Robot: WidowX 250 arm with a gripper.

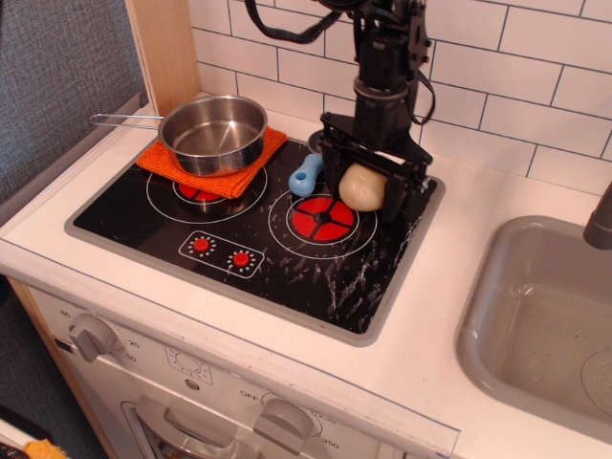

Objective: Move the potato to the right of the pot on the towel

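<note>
Pale beige, the potato (362, 185) sits between the black fingers of the gripper (368, 182), which opens around it at the upper centre of the frame, over the far edge of the right burner (322, 219); whether it touches the hob seems unclear. A blue-handled scoop (305, 174) lies just left of it. Further left, the steel pot (212, 133) stands on the orange towel (229, 176).

Single view, high front-left vantage, angled down over stove (143, 225), sink (497, 287) at right, mid-range
</note>
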